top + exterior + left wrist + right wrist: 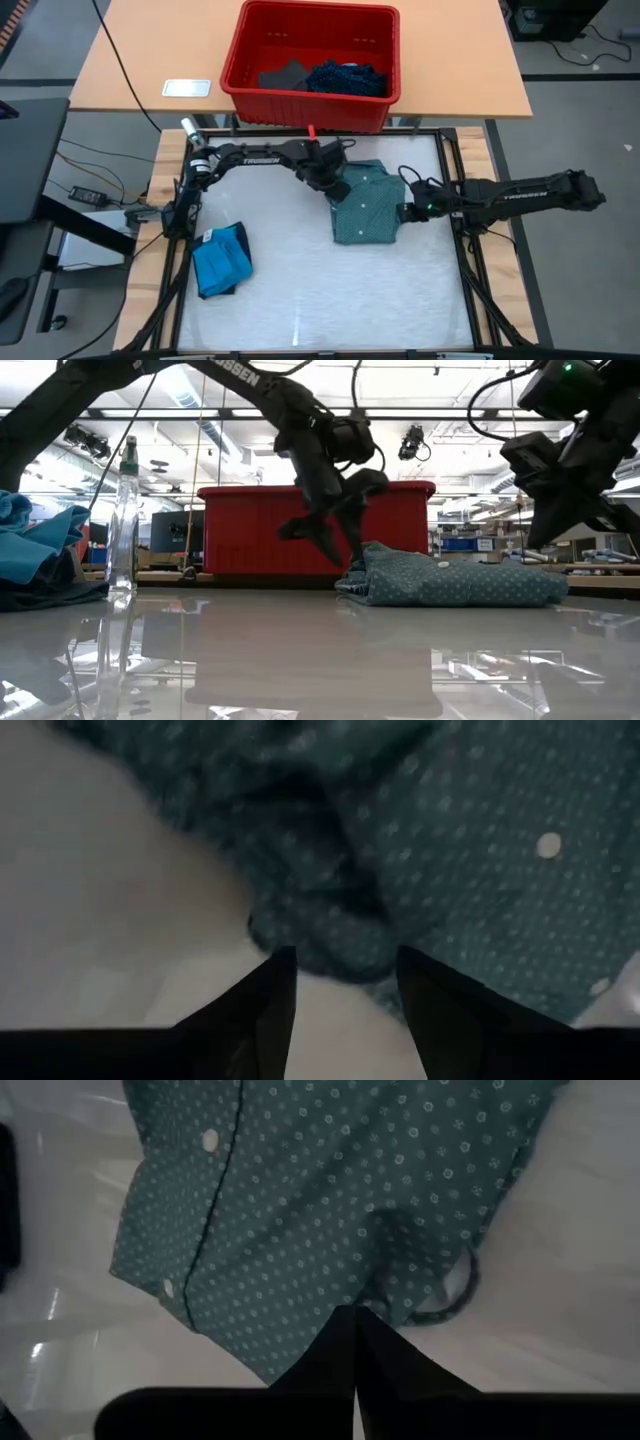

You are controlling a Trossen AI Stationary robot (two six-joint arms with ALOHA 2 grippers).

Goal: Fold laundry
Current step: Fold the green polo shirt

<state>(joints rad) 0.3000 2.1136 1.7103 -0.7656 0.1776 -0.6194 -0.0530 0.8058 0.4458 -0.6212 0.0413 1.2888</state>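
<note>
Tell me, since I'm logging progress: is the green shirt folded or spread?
Folded: the green shirt lies as a compact rectangle in the high view, layers stacked in the low view.

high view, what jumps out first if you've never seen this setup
The grey-green dotted shirt lies folded mid-table, the left pincer open at its left edge and the right pincer shut at its right. Behind stands a red bin with dark clothes; a folded blue garment lies front-left.

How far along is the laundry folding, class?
Done so far, it seems: a blue garment lies folded at the table's left. Under way: the green dotted shirt, with the left claw open at one edge and the right claw shut at the opposite edge. Left: dark clothes in the red bin.
</note>
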